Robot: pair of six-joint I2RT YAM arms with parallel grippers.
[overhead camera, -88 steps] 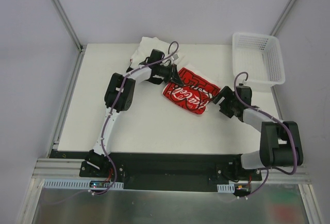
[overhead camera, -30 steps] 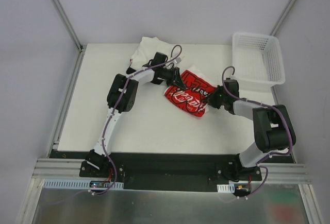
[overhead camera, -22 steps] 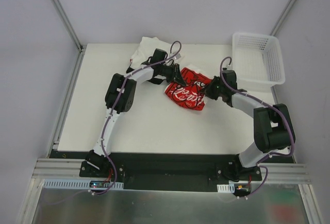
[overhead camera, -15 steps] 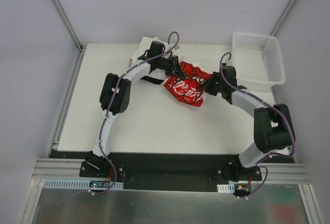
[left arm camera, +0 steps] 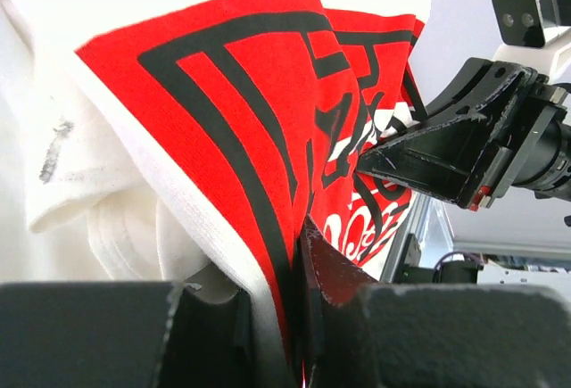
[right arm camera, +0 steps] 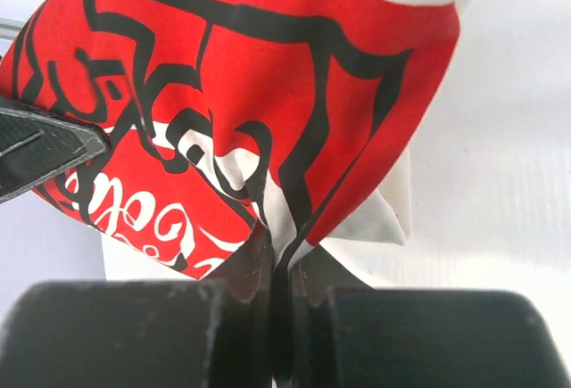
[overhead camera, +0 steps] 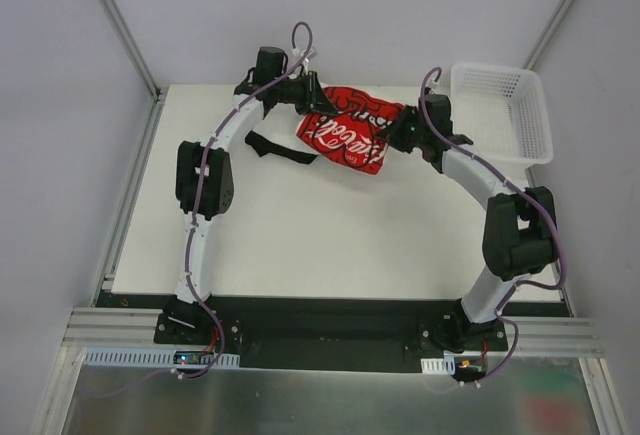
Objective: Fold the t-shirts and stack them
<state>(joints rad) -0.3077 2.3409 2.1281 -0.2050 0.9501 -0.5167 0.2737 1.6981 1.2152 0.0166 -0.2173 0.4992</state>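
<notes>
Bright, even light; faint shadows on the flat white tabletop (overhead camera: 300, 245); wrist views blurred along bottom edges.

Crumpled red t-shirt (overhead camera: 345, 133) with white lettering stretched aloft; black t-shirt (overhead camera: 281, 148) lying flat at back left.

Soft matt cloth red shirt (overhead camera: 345, 135); basket (overhead camera: 497, 68) seemingly glossy plastic mesh

One each: red shirt (overhead camera: 340, 135), black shirt (overhead camera: 283, 150), basket (overhead camera: 500, 105)
</notes>
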